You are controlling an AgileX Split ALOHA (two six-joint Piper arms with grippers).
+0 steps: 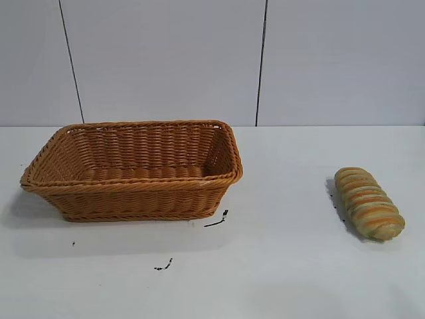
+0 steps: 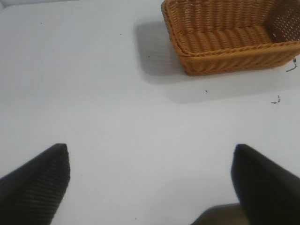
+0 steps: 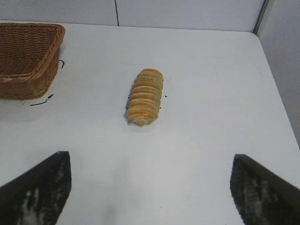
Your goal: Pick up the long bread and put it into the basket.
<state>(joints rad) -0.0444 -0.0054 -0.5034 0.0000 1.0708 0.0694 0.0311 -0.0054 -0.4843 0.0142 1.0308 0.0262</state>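
The long bread [image 1: 369, 203], pale tan with orange-brown ridged stripes, lies on the white table at the right. It also shows in the right wrist view [image 3: 144, 96]. The wicker basket [image 1: 133, 193] stands at the left, empty; it shows in the left wrist view [image 2: 229, 61] and partly in the right wrist view [image 3: 28, 75]. My right gripper [image 3: 151, 161] is open and empty, above the table, well short of the bread. My left gripper [image 2: 151, 154] is open and empty over bare table, away from the basket. Neither gripper shows in the exterior view.
Small black marks [image 1: 217, 220] lie on the table in front of the basket. The table's right edge [image 3: 276, 93] lies well to the right of the bread. A grey panelled wall [image 1: 259, 60] stands behind the table.
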